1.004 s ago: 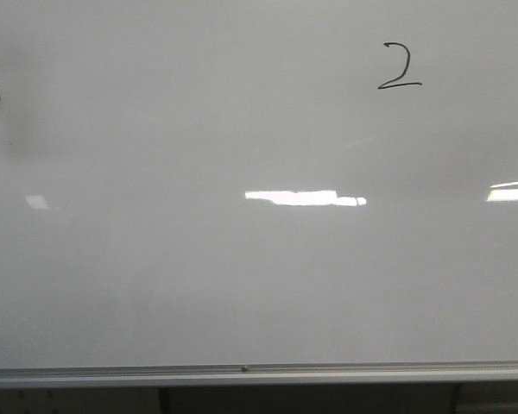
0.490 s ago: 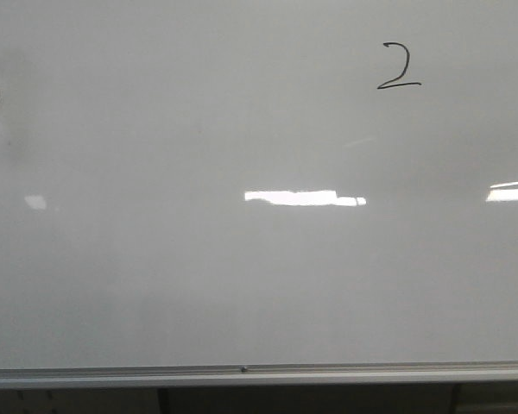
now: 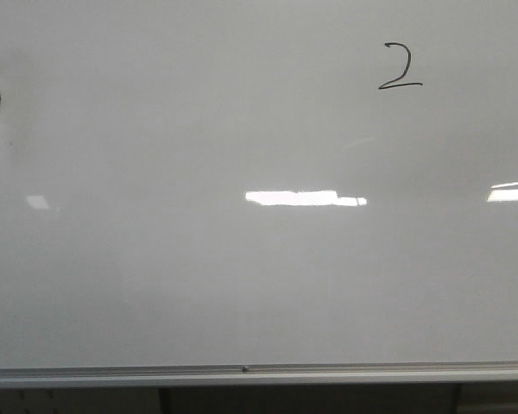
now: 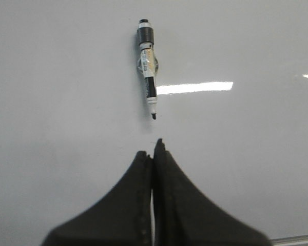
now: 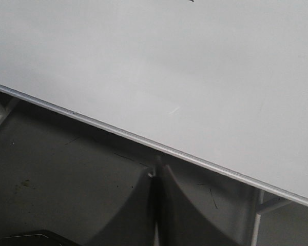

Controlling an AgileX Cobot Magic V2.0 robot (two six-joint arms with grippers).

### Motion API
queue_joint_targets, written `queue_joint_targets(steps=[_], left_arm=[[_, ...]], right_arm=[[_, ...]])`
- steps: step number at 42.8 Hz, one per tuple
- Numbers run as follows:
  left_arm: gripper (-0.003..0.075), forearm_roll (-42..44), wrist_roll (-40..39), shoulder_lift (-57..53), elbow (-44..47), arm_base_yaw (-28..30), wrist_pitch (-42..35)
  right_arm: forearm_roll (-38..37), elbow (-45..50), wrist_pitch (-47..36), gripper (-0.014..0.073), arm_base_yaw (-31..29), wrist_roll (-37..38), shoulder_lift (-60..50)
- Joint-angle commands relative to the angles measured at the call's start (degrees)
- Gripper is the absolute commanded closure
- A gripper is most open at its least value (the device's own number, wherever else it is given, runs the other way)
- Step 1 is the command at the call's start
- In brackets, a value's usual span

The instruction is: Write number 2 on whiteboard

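Number 2 [image 3: 401, 66] sits finished at 1 o'clock on the whiteboard [image 3: 242, 285]; your writing looks done. Marker [image 4: 148, 67] lies released on the board. Left fingers [image 4: 153, 154] and right fingers [image 5: 155, 174] are closed, empty.

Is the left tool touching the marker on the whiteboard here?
Apart. In the left wrist view, bare whiteboard shows between the marker tip and the left tool, whose fingers are closed together on nothing.
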Motion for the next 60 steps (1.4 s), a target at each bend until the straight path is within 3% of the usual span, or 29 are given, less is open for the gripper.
queue_joint_targets(steps=[1,16,60], left_arm=[[0.0739,-0.58,0.11,-2.1,2.16,1.27,-10.13],[0.0739,2.39,0.2,-4.6,6.53,2.3,-19.03],[0.0739,2.27,0.2,-4.6,6.53,3.33,-19.05]], right_arm=[[0.26,-1.46,-3.44,0.0663,-0.38,-0.16,0.38],[0.26,-1.46,-3.25,0.0663,-0.39,-0.16,0.38],[0.26,-1.46,-3.25,0.0663,-0.39,-0.16,0.38]])
